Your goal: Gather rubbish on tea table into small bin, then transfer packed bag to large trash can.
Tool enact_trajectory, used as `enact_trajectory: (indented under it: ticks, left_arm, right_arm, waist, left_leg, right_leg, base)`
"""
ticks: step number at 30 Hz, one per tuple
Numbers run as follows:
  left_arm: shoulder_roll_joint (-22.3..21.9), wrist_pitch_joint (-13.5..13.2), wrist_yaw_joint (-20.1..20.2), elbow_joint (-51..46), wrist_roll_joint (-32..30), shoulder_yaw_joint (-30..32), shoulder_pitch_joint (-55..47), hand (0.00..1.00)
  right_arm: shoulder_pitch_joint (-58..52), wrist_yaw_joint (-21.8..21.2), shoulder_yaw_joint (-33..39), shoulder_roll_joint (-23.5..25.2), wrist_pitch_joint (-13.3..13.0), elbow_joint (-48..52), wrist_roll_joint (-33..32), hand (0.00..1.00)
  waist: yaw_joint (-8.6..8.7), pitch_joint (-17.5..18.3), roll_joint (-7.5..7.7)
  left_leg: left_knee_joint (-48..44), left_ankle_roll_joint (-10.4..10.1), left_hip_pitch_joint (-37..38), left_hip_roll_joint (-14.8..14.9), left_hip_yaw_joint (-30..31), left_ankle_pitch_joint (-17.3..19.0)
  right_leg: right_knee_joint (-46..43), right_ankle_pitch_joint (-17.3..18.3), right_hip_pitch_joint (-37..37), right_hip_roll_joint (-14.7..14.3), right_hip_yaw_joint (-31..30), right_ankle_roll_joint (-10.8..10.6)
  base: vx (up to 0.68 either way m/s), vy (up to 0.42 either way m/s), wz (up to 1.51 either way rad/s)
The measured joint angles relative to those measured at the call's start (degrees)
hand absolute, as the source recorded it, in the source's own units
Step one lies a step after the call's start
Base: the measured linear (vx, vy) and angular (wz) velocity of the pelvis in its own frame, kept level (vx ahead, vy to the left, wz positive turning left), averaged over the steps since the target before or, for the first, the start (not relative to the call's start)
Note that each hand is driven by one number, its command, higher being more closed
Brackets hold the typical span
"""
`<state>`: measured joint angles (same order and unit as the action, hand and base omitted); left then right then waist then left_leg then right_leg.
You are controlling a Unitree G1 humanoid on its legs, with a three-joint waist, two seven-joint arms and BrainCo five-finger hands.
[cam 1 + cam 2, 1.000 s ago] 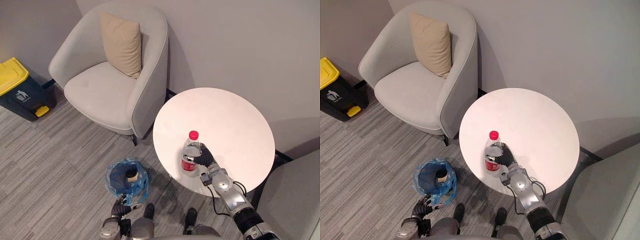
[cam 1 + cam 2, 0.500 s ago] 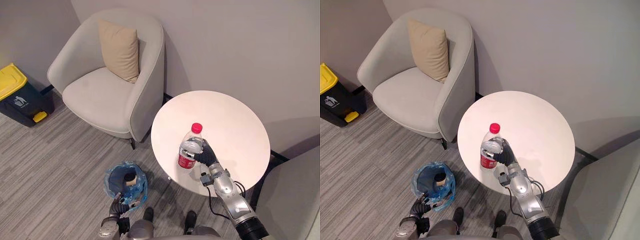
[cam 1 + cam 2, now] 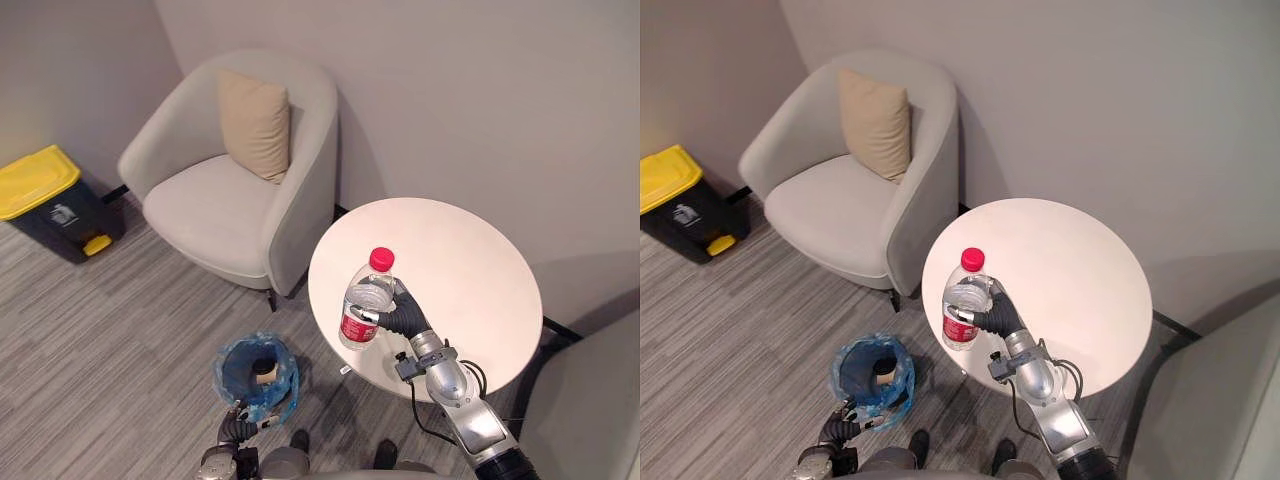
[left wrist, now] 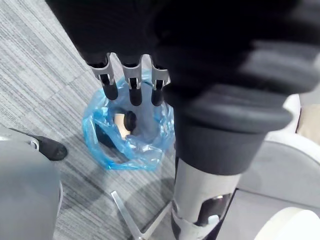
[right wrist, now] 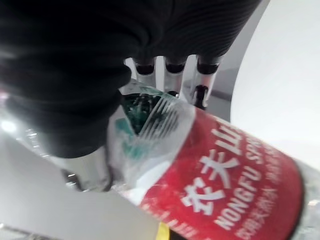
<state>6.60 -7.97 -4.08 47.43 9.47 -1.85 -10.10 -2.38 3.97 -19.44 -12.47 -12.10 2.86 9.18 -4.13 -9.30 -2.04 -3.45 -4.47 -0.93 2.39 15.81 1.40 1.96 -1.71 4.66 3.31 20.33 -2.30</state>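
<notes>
A clear plastic bottle (image 3: 362,300) with a red cap and red label is held upright in the air over the left edge of the round white tea table (image 3: 465,260). My right hand (image 3: 400,314) is shut on its middle, and the fingers (image 5: 170,66) wrap the bottle (image 5: 225,180) just above the label. The small bin (image 3: 256,368) lined with a blue bag stands on the floor left of the table, with a brownish cup inside. My left hand (image 4: 131,86) hangs above the bin (image 4: 127,135) with relaxed fingers and holds nothing.
A dark large trash can (image 3: 52,196) with a yellow lid stands at the far left by the wall. A grey armchair (image 3: 215,205) with a beige cushion (image 3: 256,124) sits behind the bin. Another grey seat (image 3: 595,400) is at the right.
My right hand has raised the bottle off the table and carried it left to the table's edge. The camera has shifted too.
</notes>
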Motion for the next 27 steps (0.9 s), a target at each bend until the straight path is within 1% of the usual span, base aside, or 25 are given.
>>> enact_trajectory:
  ticks: [2, 3, 4, 5, 6, 7, 8, 9, 10, 11, 12, 14, 15, 16, 17, 18, 19, 20, 21, 22, 23, 24, 25, 26, 27]
  left_arm:
    - [-0.34, -0.10, 0.04, 0.39, 0.04, -0.27, -0.03, 0.00]
    - [-0.36, -0.14, 0.03, 0.35, 0.00, -0.32, -0.02, 0.00]
    - [-0.57, -0.15, 0.02, 0.34, -0.07, -0.43, -0.08, 0.00]
    - [-0.83, -0.15, 0.04, 0.34, -0.06, -0.40, -0.06, 0.00]
    - [-1.06, -0.18, -0.11, 0.36, -0.17, -0.32, -0.15, 0.00]
    - [-1.13, -0.17, -0.11, 0.38, -0.55, -0.48, -0.11, 0.00]
    - [-1.48, -0.16, -0.10, 0.44, -0.79, -0.97, 0.10, 0.00]
    - [-1.62, -0.16, -0.11, 0.42, -1.12, -1.34, 0.19, 0.00]
    - [-1.68, -0.24, -0.13, 0.38, -1.26, -2.48, 0.18, 0.00]
    - [-1.95, -0.29, -0.27, 0.43, -1.29, -2.95, -0.10, 0.00]
    - [-1.92, -0.29, -0.31, 0.44, -1.34, -3.02, 0.07, 0.00]
    - [-1.41, -1.01, -0.53, 0.44, -1.49, -3.07, 0.13, 0.00]
    - [-1.06, -1.33, -0.52, 0.39, -1.72, -3.07, 0.27, 0.00]
    - [-0.98, -1.34, -0.51, 0.37, -1.73, -3.07, 0.41, 0.00]
    - [-0.83, -1.23, -0.47, 0.41, -1.93, -3.14, 0.73, 0.00]
    - [-0.34, -1.21, -0.41, 0.42, -2.64, -3.75, 1.35, 0.00]
    - [-0.08, -1.23, -0.39, 0.40, -2.90, -4.11, 1.50, 0.00]
    - [0.42, -1.23, -0.33, 0.34, -3.31, -4.88, 1.95, 0.00]
    - [0.92, -1.04, -0.31, 0.42, -4.05, -5.37, 2.04, 0.00]
    - [0.95, -1.02, -0.28, 0.38, -4.11, -5.32, 1.95, 0.00]
    - [1.12, -1.02, -0.32, 0.30, -4.11, -5.23, 1.76, 0.00]
    - [1.54, -1.01, -0.45, 0.29, -4.07, -5.25, 1.83, 0.00]
    - [1.70, -0.99, -0.54, 0.36, -4.08, -5.30, 2.09, 0.00]
    - [2.18, -0.96, -0.72, 0.42, -4.07, -5.32, 2.22, 0.00]
    - [2.18, -0.96, -0.87, 0.43, -4.07, -5.33, 2.19, 0.00]
  right_arm:
    - [0.03, 1.07, -0.85, -0.47, -0.67, 0.91, 0.01, 1.00]
    - [0.03, 1.25, -1.02, -0.43, -0.70, 0.82, 0.04, 1.00]
    - [0.04, 1.55, -1.15, -0.55, -0.72, 0.80, 0.26, 1.00]
    - [0.05, 1.78, -1.20, -0.45, -0.71, 0.72, 0.50, 1.00]
    - [0.36, 2.32, -1.49, -0.48, -0.69, 0.75, 0.72, 1.00]
    - [0.99, 2.82, -1.34, -0.65, -0.69, 0.74, 0.94, 1.00]
    - [1.28, 3.64, -0.79, -1.01, -0.70, 0.73, 1.17, 1.00]
    - [1.40, 3.80, -0.54, -1.16, -0.63, 0.69, 1.38, 1.00]
    - [1.45, 3.93, 0.78, -1.48, -0.18, 0.44, 2.15, 1.00]
    - [1.45, 4.31, 1.49, -1.89, 0.21, -0.21, 2.68, 1.00]
    - [1.63, 4.69, 1.57, -1.74, 0.27, -0.76, 2.68, 1.00]
    - [2.68, 4.87, 1.46, -0.95, 0.45, -1.36, 2.68, 1.00]
    - [2.92, 4.89, 1.54, -0.10, 0.50, -1.44, 2.68, 1.00]
    - [2.92, 4.88, 1.53, 0.16, 0.50, -1.49, 2.68, 1.00]
    - [2.90, 4.84, 1.47, 0.56, 0.64, -1.56, 2.68, 1.00]
    - [2.91, 4.84, 1.43, 1.22, 0.92, -1.58, 2.68, 1.00]
    - [2.90, 4.81, 1.38, 1.38, 1.01, -1.59, 2.68, 1.00]
    - [2.89, 4.76, 1.36, 1.48, 1.20, -1.62, 2.68, 1.00]
    - [2.87, 4.66, 1.32, 1.43, 1.25, -2.00, 2.67, 1.00]
    - [2.85, 4.63, 1.36, 1.37, 1.29, -2.18, 2.67, 1.00]
    - [2.80, 4.51, 1.34, 1.34, 1.30, -2.76, 2.67, 1.00]
    - [2.62, 4.40, 1.35, 1.62, 1.30, -3.27, 2.66, 1.00]
    - [2.42, 3.99, 1.32, 1.94, 1.30, -3.58, 2.65, 1.00]
    - [2.16, 3.32, 1.32, 1.85, 1.32, -3.80, 2.66, 1.00]
    - [1.82, 3.33, 1.41, 1.83, 1.32, -3.75, 2.65, 1.00]
  waist:
    - [-0.18, -0.03, -0.62]
    - [-0.16, -0.04, -0.87]
    - [0.01, 0.08, -1.48]
    - [-0.12, 0.11, -1.58]
    - [-0.08, 0.34, -1.79]
    - [0.15, 0.49, -2.04]
    - [0.24, 0.41, -1.80]
    - [0.20, 0.52, -2.21]
    - [0.20, 0.85, -3.13]
    - [0.15, 1.18, -3.66]
    - [-0.01, 1.29, -3.68]
    - [0.11, 1.42, -2.06]
    - [0.15, 1.26, -1.11]
    - [0.18, 1.18, -0.82]
    - [0.37, 0.90, -0.33]
    - [0.37, 0.35, 0.74]
    - [0.40, 0.16, 1.06]
    - [0.53, -0.09, 1.32]
    - [2.10, -0.27, 1.61]
    - [2.54, -0.46, 1.45]
    - [3.28, -0.72, 1.47]
    - [3.52, -1.09, 1.47]
    - [3.51, -1.32, 1.86]
    - [3.57, -1.44, 2.04]
    - [3.67, -1.43, 2.06]
  left_leg:
    - [-1.27, -0.27, -2.00, -0.43, 1.31, -0.76]
    - [-1.66, 0.39, -3.08, -0.73, -1.50, -1.84]
    - [-1.42, 4.46, -3.92, -0.29, -8.18, -1.34]
    - [-1.40, 5.48, -4.10, 0.40, -10.86, -0.94]
    - [-0.94, 9.32, -4.61, 2.68, -20.60, -0.16]
    - [0.10, 9.80, -4.79, 3.87, -26.15, 0.20]
    - [-1.14, 9.61, -5.51, 5.09, -30.91, 0.09]
    - [-2.04, 9.60, -6.16, 5.79, -33.05, 0.08]
    - [-3.61, 9.12, -6.67, 6.96, -36.47, -0.66]
    - [-3.73, 4.84, -6.44, 7.49, -36.20, -3.69]
    - [-3.99, 4.21, -6.25, 7.23, -36.09, -3.94]
    - [-3.28, 4.33, -6.20, 5.43, -34.92, -3.81]
    - [-2.84, 4.79, -6.23, 4.31, -34.63, -3.45]
    - [-3.04, 5.09, -6.24, 3.75, -34.53, -3.17]
    - [-4.03, 5.60, -6.21, 2.65, -34.17, -1.86]
    - [-6.69, 6.02, -6.59, 1.07, -33.57, 0.66]
    - [-7.69, 6.34, -6.77, 0.43, -33.29, 1.34]
    - [-9.34, 6.75, -7.54, -0.49, -32.41, 2.62]
    - [-10.88, 7.63, -7.87, -1.63, -30.01, 3.54]
    - [-11.07, 7.89, -7.83, -1.77, -29.14, 3.71]
    - [-11.31, 8.07, -7.79, -1.78, -27.41, 3.94]
    - [-11.34, 8.09, -7.78, -1.64, -25.69, 3.97]
    - [-11.30, 8.09, -7.74, -1.69, -24.01, 3.96]
    - [-11.27, 7.97, -7.54, -2.01, -22.04, 3.89]
    - [-11.30, 7.75, -7.43, -2.40, -21.01, 3.71]
  right_leg:
    - [-1.33, 1.34, -0.16, 0.58, 3.33, 0.12]
    - [-2.36, 2.34, -0.18, 1.39, 5.15, 0.56]
    - [-3.68, 3.42, -0.22, 2.09, 7.55, 0.61]
    - [-4.35, 3.63, -0.42, 2.44, 8.32, 0.63]
    - [-4.65, 3.65, -0.41, 2.86, 10.52, 0.24]
    - [-4.58, 3.58, -0.46, 4.02, 12.80, 0.25]
    - [-4.96, 3.53, -1.12, 5.04, 14.83, 0.27]
    - [-5.21, 3.55, -1.21, 5.35, 15.74, 0.25]
    - [-6.52, 4.34, -1.26, 5.87, 17.02, -0.65]
    - [-8.13, 5.26, -0.81, 5.90, 17.64, -1.77]
    - [-8.73, 5.46, -0.59, 6.15, 17.70, -1.99]
    - [-9.14, 5.37, -0.51, 7.71, 18.05, -2.51]
    - [-10.05, 5.85, -0.82, 8.98, 18.13, -3.46]
    - [-11.26, 6.31, -1.03, 9.89, 18.19, -3.92]
    - [-14.73, 8.05, -1.47, 12.11, 18.32, -4.80]
    - [-21.36, 11.26, -2.47, 16.50, 18.12, -5.52]
    - [-23.28, 12.07, -2.68, 17.76, 17.85, -5.26]
    - [-26.77, 12.78, -3.66, 19.24, 15.06, -3.72]
    - [-33.01, 11.72, -6.35, 19.88, 7.48, 0.61]
    - [-35.96, 11.00, -8.08, 19.76, 4.38, 2.39]
    - [-39.28, 11.55, -10.33, 18.15, -1.51, 3.49]
    - [-39.10, 14.03, -11.61, 15.14, -6.37, 1.09]
    - [-38.10, 16.23, -13.04, 11.81, -10.65, 0.01]
    - [-36.16, 17.28, -14.39, 8.59, -14.02, -0.80]
    - [-34.58, 17.28, -14.76, 7.41, -14.92, -0.93]
  base:
    - [-0.03, -0.005, 0.95]
    - [-0.06, 0.029, 1.18]
    - [-0.07, 0.039, 0.90]
    - [-0.07, 0.003, 0.96]
    - [-0.02, -0.025, 0.94]
    - [0.03, 0.051, 1.15]
    - [0.06, 0.093, 0.89]
    - [0.06, 0.146, 0.81]
    - [0.07, 0.117, 0.67]
    - [0.07, 0.116, 0.54]
    - [0.06, 0.123, 0.33]
    - [0.05, 0.133, 0.25]
    - [0.04, 0.130, 0.23]
    - [0.04, 0.155, 0.26]
    - [0.04, 0.151, 0.33]
    - [0.03, 0.143, 0.37]
    - [0.00, 0.113, 0.41]
    - [0.02, 0.114, 0.71]
    - [0.04, 0.115, 0.80]
    - [0.09, 0.109, 0.94]
    - [0.10, 0.058, 0.70]
    - [0.10, 0.023, 0.80]
    - [0.10, -0.030, 0.90]
    - [0.09, -0.041, 0.85]
    - [0.10, -0.059, 1.10]
